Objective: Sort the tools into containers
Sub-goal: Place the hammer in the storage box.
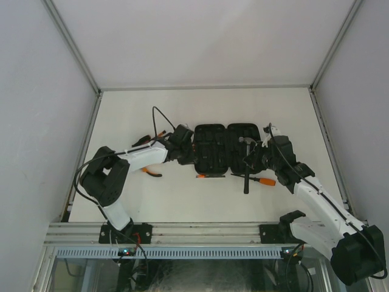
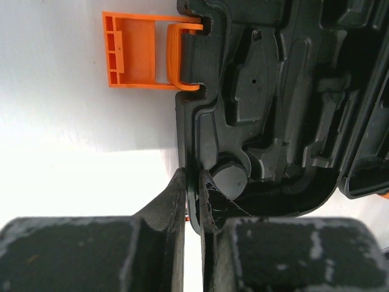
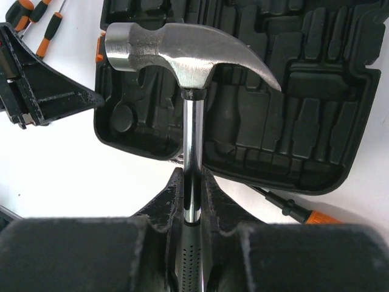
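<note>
Two hands busy | we saw the left hand (image 2: 191, 185) closed on the left rim of the open black case (image 2: 273, 97), its orange latch (image 2: 130, 52) lying on the worktop (image 2: 73, 134) | right hand (image 3: 193, 182) clamped on the hammer (image 3: 182, 48) shaft, head over the case's slots | a screwdriver (image 3: 316, 217) lay just beside the case

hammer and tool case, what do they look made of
Hammer: polished steel head and shaft, by the mirror-like glare. Tool case: probably moulded plastic, matt black with soft-edged formed slots. Its latch: smooth orange plastic, likely.
</note>
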